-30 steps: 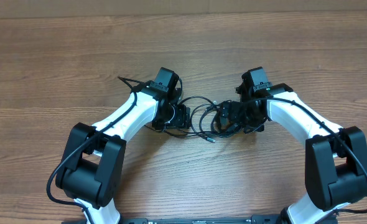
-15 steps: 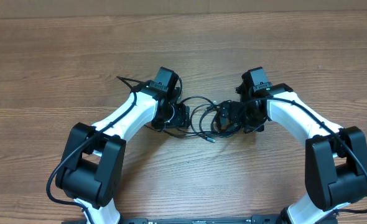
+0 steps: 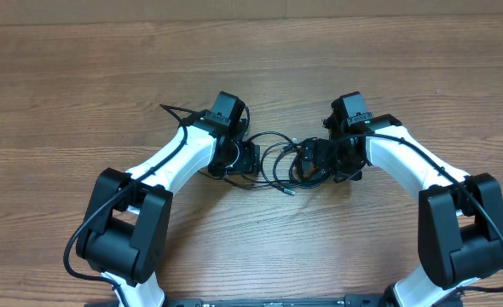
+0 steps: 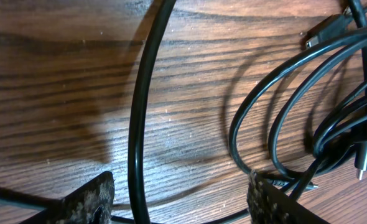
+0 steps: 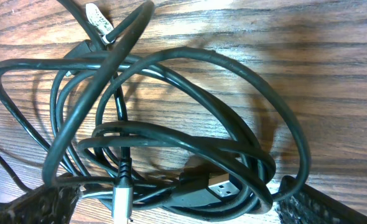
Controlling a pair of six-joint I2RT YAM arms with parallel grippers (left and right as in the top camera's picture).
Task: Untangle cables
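A tangle of thin black cables (image 3: 279, 162) lies on the wooden table between my two grippers. My left gripper (image 3: 245, 159) is open at the tangle's left side; in the left wrist view (image 4: 180, 199) one black cable strand (image 4: 137, 118) runs between its fingers, with more loops (image 4: 295, 112) to the right. My right gripper (image 3: 313, 162) is open over the tangle's right side. In the right wrist view (image 5: 171, 208) the looped cables (image 5: 171, 134), a silver plug (image 5: 122, 202) and a USB plug (image 5: 218, 185) lie between its fingers.
The wooden table (image 3: 81, 68) stretches all round the tangle. A small silver plug tip (image 3: 291, 193) sticks out at the tangle's near side. Thicker black arm cables run along both white arms.
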